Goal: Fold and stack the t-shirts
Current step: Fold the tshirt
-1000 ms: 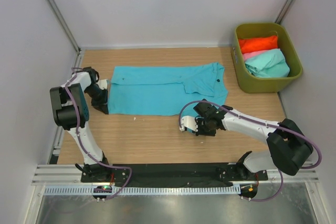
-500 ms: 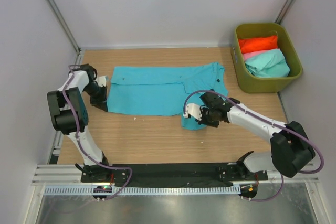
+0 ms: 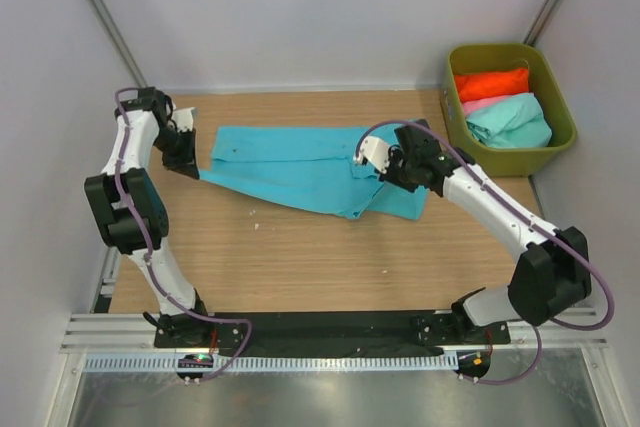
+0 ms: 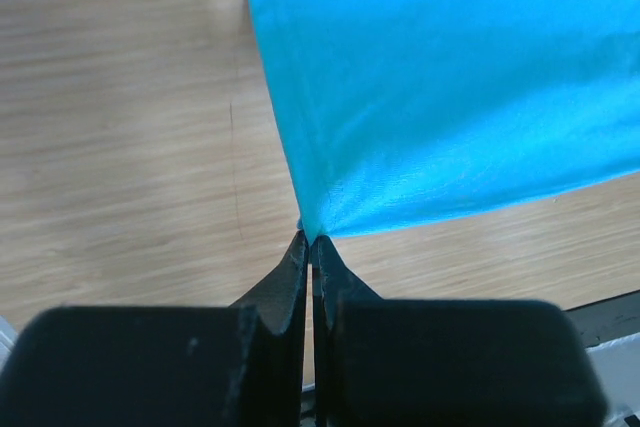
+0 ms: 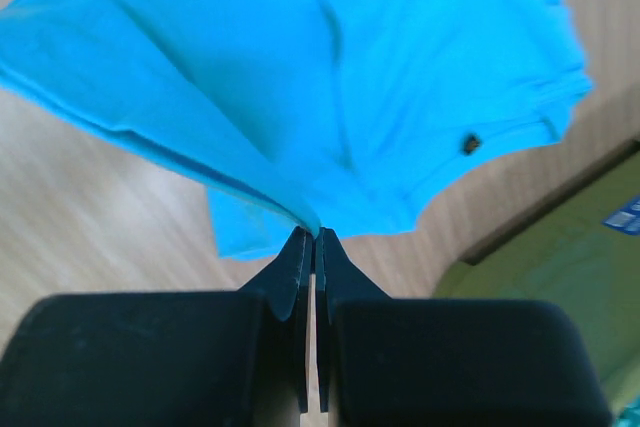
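Since a second ago my left pincer [image 4: 310,237] and my right pincer [image 5: 312,235] have both moved away from me, carrying the near hem of the turquoise shirt [image 3: 290,162] over its middle. Each one is closed tight on a corner, and the cloth hangs just beyond the tips. I think I must keep both at equal height and the hem stretched, so the fold lands straight. Further to the right of my right pincer, the other shirts [image 3: 505,117] lie in the bin [image 3: 510,163].

Left arm stretches toward twelve o'clock, right arm toward eleven; left gripper [image 3: 196,170] and right gripper [image 3: 378,171] each pinch the shirt [image 3: 290,169], fingers pressed together.
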Action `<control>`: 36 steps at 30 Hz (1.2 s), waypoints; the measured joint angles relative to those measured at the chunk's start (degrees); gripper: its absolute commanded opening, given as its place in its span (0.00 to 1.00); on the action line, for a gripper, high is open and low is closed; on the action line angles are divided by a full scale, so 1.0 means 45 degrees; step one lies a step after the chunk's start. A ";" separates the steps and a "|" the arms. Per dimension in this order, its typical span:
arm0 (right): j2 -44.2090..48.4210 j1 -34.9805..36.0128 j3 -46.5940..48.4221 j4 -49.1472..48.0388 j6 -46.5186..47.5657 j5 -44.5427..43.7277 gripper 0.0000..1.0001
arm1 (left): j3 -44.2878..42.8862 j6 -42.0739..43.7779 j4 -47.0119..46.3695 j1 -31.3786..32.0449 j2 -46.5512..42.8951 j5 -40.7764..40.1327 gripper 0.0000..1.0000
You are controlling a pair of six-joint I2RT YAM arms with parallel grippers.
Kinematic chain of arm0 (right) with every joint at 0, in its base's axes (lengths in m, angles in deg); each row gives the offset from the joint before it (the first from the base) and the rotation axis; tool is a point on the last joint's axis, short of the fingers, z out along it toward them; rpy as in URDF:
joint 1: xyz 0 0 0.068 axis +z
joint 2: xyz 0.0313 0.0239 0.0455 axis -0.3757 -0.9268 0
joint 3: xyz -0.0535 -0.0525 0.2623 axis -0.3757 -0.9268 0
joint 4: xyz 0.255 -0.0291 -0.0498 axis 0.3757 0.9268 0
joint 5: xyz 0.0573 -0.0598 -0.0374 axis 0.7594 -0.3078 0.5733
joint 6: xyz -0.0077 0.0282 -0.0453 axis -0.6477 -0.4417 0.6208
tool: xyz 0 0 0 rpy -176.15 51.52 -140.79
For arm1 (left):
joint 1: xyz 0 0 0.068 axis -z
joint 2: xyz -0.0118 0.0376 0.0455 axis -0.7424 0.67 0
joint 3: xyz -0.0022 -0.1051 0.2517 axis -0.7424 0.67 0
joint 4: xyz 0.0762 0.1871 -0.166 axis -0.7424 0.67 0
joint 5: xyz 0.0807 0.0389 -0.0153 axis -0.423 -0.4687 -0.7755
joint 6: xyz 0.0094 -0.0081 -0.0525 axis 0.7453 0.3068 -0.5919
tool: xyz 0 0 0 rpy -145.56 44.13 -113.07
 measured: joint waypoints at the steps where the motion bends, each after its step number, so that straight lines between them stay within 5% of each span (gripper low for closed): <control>1: -0.0262 -0.0126 0.0418 -0.0117 0.0000 -0.0058 0.01 | -0.0466 0.0010 0.0107 0.0005 0.0296 0.0044 0.00; 21: -0.5790 -0.1783 0.6620 -0.1030 -0.0107 -0.1117 0.02 | -1.0001 0.0437 0.2176 0.0617 0.6436 0.0335 0.00; 36: -0.9156 -0.2176 0.9243 -0.1734 -0.0340 -0.1977 0.01 | -1.1390 0.0379 0.1758 0.0665 0.8544 0.0165 0.00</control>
